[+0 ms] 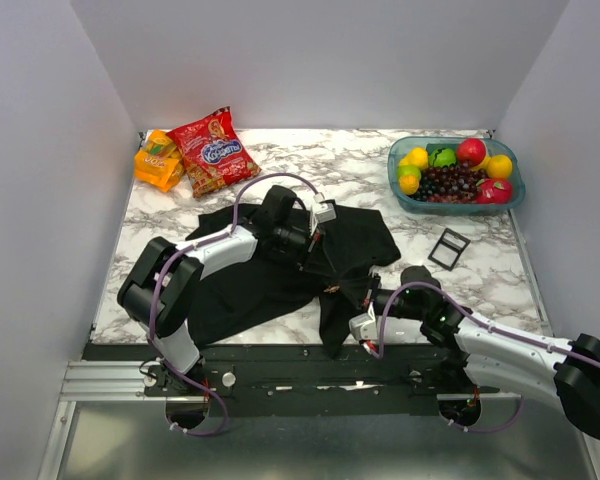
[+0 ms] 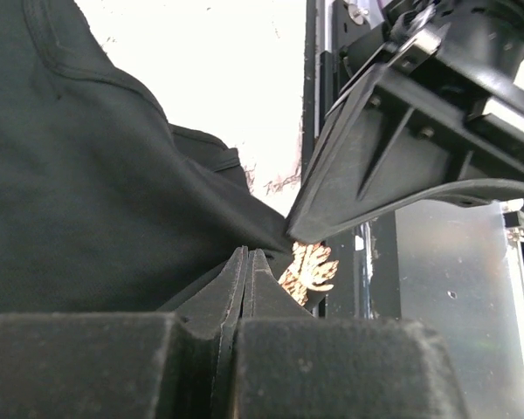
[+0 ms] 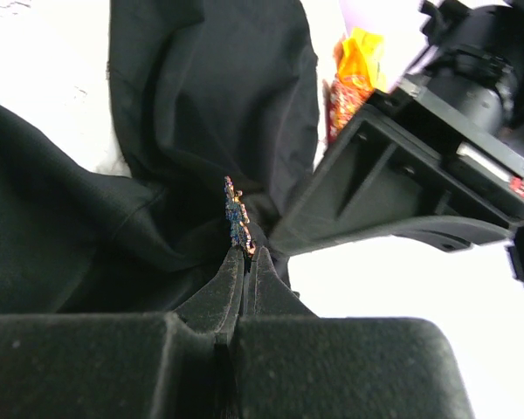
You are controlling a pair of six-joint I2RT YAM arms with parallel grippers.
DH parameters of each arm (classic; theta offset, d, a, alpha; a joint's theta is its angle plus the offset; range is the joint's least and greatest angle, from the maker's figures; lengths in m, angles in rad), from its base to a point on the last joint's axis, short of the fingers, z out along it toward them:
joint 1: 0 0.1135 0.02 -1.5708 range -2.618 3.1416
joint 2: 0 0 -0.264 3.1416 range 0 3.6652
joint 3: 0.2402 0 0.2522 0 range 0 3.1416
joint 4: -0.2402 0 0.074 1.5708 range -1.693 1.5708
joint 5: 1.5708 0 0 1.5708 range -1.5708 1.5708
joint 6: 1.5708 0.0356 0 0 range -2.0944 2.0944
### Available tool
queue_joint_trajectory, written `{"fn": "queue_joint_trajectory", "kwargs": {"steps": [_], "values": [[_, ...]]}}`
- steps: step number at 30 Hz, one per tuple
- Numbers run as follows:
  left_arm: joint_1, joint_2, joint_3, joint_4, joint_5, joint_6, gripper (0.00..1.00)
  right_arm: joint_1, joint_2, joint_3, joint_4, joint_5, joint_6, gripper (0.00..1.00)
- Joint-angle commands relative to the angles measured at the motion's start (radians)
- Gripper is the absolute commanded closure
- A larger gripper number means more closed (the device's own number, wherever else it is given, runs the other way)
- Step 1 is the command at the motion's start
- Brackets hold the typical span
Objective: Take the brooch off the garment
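Note:
The garment (image 1: pixel 235 295), a black T-shirt, lies crumpled on the marble table, and both arms meet at its right part. The brooch (image 1: pixel 332 289) is a tiny pale gold glint there. In the right wrist view the brooch (image 3: pixel 237 218) stands edge-on, and my right gripper (image 3: pixel 247 255) is shut on its lower end. In the left wrist view my left gripper (image 2: pixel 247 255) is shut, pinching a fold of the garment (image 2: pixel 96 192) just left of the brooch (image 2: pixel 310 269). The right gripper's finger (image 2: pixel 402 166) comes in from the upper right.
A teal bowl (image 1: pixel 515 190) of fruit stands at the back right, with a small black square tray (image 1: pixel 448 248) in front of it. A red snack bag (image 1: pixel 212 150) and an orange pack (image 1: pixel 160 160) lie at the back left. A metal rail (image 1: pixel 280 362) runs along the near edge.

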Motion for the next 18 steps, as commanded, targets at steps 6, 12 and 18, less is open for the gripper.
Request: {"fn": "queue_joint_trajectory", "kwargs": {"steps": [6, 12, 18], "values": [[-0.011, 0.009, 0.048, 0.098, 0.045, -0.105, 1.00, 0.005, 0.066, 0.035, 0.042, -0.114, 0.056, 1.00], [-0.009, -0.005, 0.022, 0.095, 0.036, -0.110, 1.00, 0.004, 0.114, 0.021, 0.128, -0.122, 0.081, 1.00], [0.008, -0.003, 0.046, 0.028, 0.008, -0.078, 1.00, 0.005, 0.134, 0.024, 0.181, -0.139, 0.118, 1.00]]}}
